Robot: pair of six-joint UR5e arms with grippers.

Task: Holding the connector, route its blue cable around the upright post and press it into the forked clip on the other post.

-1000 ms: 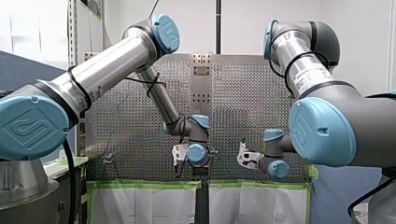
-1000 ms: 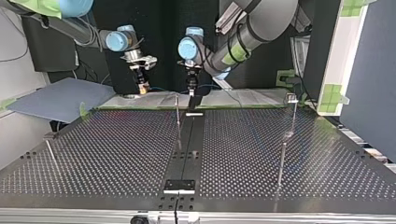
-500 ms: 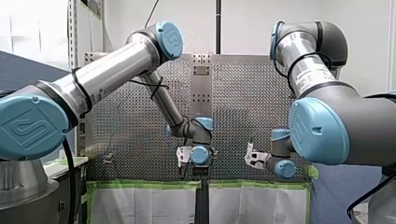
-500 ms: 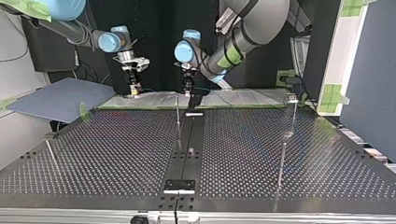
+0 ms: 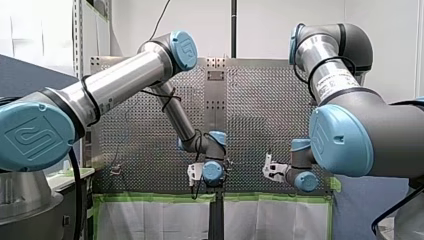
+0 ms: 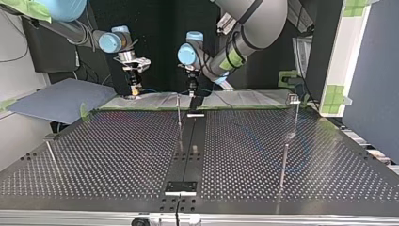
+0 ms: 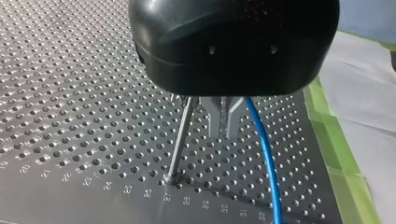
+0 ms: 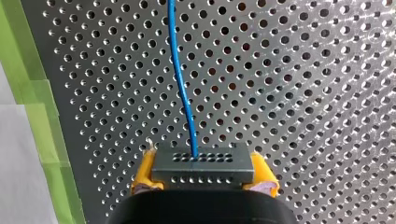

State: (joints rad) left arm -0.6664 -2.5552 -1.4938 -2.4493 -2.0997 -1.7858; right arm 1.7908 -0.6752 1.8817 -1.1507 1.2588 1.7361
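Note:
In the right wrist view my right gripper (image 8: pixel 203 171) is shut on the dark grey connector (image 8: pixel 203 164), held between its yellow pads (image 8: pixel 142 176). The blue cable (image 8: pixel 182 84) leaves the connector and runs ahead over the perforated plate. In the left wrist view my left gripper (image 7: pixel 223 127) hangs with its metal fingers together, just above the plate. The blue cable (image 7: pixel 264 149) passes close beside them; no grip on it shows. An upright post (image 7: pixel 180 144) stands on their other side. In the top view, a post with a forked clip (image 6: pixel 294 99) stands at the right.
Further thin posts rise from the plate (image 6: pixel 284 165) (image 6: pixel 51 151) (image 6: pixel 179 117). A black centre strip (image 6: pixel 188 155) runs along the table. Green tape (image 7: pixel 343 177) and white sheets edge the plate by the grippers. A grey-blue board (image 6: pixel 56 99) lies at the top view's left.
My right gripper carried the connector toward the front view's right, then held still. My left gripper sank a little lower in the front view, staying by the middle post.

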